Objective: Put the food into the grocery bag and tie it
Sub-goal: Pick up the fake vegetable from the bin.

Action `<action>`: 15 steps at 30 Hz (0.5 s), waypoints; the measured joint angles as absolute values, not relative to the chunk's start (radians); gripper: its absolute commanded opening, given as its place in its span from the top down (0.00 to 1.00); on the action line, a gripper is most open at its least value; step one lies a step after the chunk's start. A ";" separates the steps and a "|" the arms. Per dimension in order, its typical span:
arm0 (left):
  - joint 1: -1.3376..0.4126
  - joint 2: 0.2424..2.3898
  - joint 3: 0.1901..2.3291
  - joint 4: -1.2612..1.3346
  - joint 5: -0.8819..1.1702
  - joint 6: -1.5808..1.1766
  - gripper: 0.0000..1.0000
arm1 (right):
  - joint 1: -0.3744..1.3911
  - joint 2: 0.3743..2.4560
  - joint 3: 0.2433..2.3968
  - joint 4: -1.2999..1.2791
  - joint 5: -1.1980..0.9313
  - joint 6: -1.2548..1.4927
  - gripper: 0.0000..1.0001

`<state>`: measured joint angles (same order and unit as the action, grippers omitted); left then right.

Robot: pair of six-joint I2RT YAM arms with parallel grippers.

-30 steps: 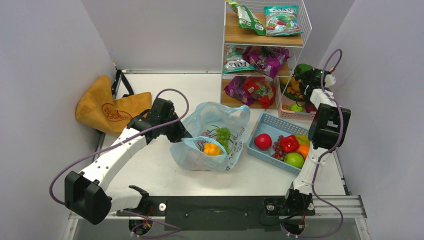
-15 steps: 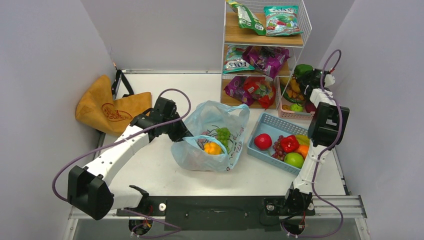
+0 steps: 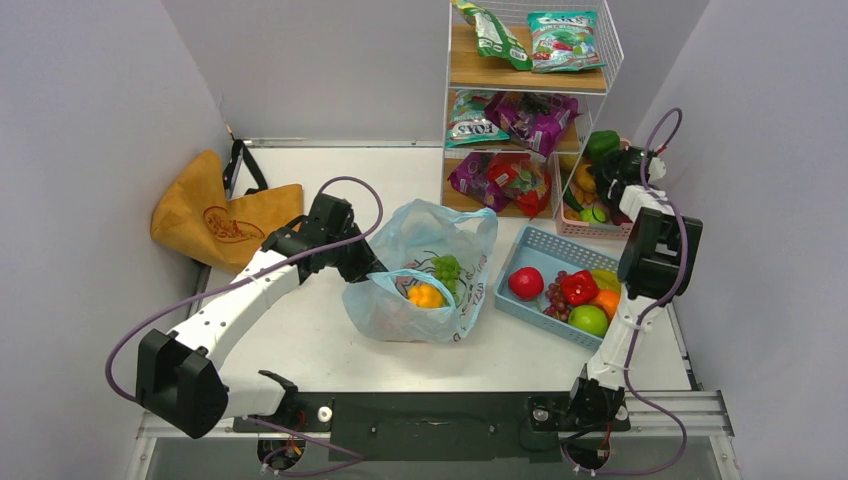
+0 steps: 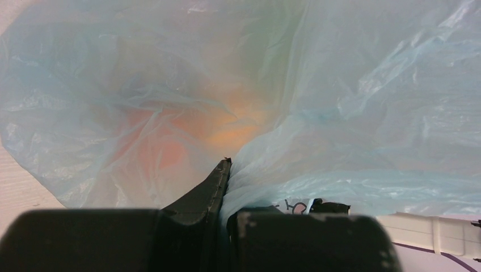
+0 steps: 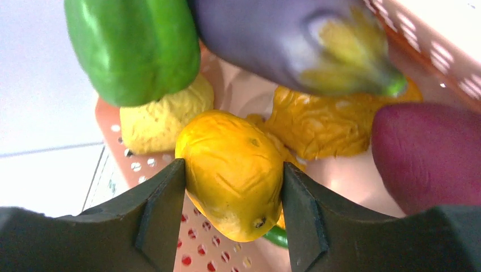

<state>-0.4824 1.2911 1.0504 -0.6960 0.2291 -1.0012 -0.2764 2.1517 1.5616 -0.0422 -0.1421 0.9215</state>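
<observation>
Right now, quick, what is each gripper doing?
Left gripper: closed, pinching the grocery bag.
Right gripper: closed on the yellow mango in the pink basket.

Thin, crinkly, translucent blue plastic grocery bag (image 3: 385, 312). Matt tan cloth tote (image 3: 215, 218). Wooden shelf (image 3: 520, 72) boards in white wire. Perforated pink plastic basket (image 5: 110, 127); matt, dimpled yellow fruit (image 5: 232, 170); smooth, glossy green pepper (image 5: 133, 48).
</observation>
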 measured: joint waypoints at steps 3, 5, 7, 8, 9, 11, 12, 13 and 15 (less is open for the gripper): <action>-0.482 1.287 1.050 -0.694 0.230 -1.002 1.00 | -0.276 2.091 1.494 -0.035 -0.159 0.936 0.84; -0.482 1.284 1.050 -0.693 0.231 -1.006 1.00 | -0.276 2.040 1.451 -0.030 -0.169 0.948 0.87; -0.482 1.280 1.050 -0.691 0.233 -1.008 1.00 | -0.276 1.983 1.409 -0.022 -0.175 0.956 0.93; -0.482 1.277 1.050 -0.691 0.236 -1.009 1.00 | -0.276 1.949 1.385 -0.020 -0.177 0.959 0.96; -0.482 1.272 1.050 -0.690 0.238 -1.010 1.00 | -0.276 1.911 1.359 -0.015 -0.178 0.959 0.98; -0.482 1.258 1.047 -0.684 0.242 -1.010 1.00 | -0.276 1.845 1.316 -0.017 -0.177 0.958 1.00; -0.482 1.251 1.045 -0.682 0.245 -1.011 1.00 | -0.277 1.801 1.289 -0.017 -0.173 0.957 1.00; -0.482 1.244 1.043 -0.682 0.246 -1.011 1.00 | -0.277 1.771 1.272 -0.017 -0.171 0.956 1.00; -0.482 1.230 1.039 -0.680 0.250 -1.012 1.00 | -0.278 1.708 1.235 -0.024 -0.164 0.955 1.00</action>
<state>-0.4824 1.2297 1.0389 -0.6804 0.2501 -1.0122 -0.2783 1.7084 1.2346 -0.0242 -0.1638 0.9546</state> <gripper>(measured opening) 0.003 0.517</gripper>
